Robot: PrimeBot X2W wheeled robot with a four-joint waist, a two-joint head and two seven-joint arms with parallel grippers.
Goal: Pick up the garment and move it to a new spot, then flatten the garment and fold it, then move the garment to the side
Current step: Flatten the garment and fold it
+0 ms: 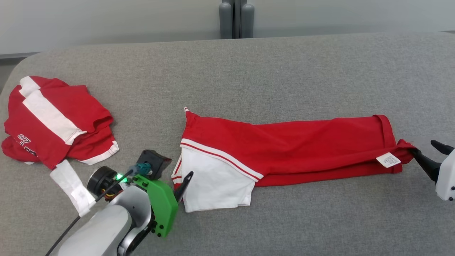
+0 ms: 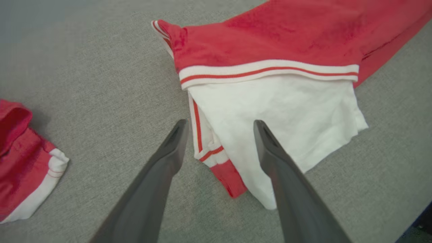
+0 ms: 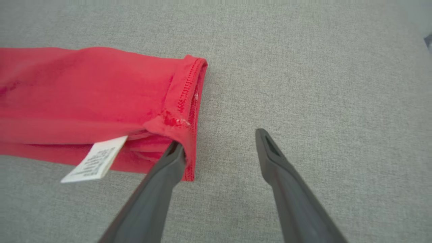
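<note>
One lengthwise fold is showing in the garment (image 1: 302, 138); crosswise folding is waiting. Left gripper (image 2: 220, 123) and right gripper (image 3: 218, 138) are gaping.

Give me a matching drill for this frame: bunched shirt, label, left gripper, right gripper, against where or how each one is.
Things:
1. bunched shirt
2. label
3. left gripper
4. right gripper

Places and states:
A. open, at the red hem of the long shirt
B. white, lying near that hem
C. heaped at the far left of the grey surface
D. open, at the white end of the long shirt

Pairs: 1-C, 2-B, 3-D, 4-A.
</note>
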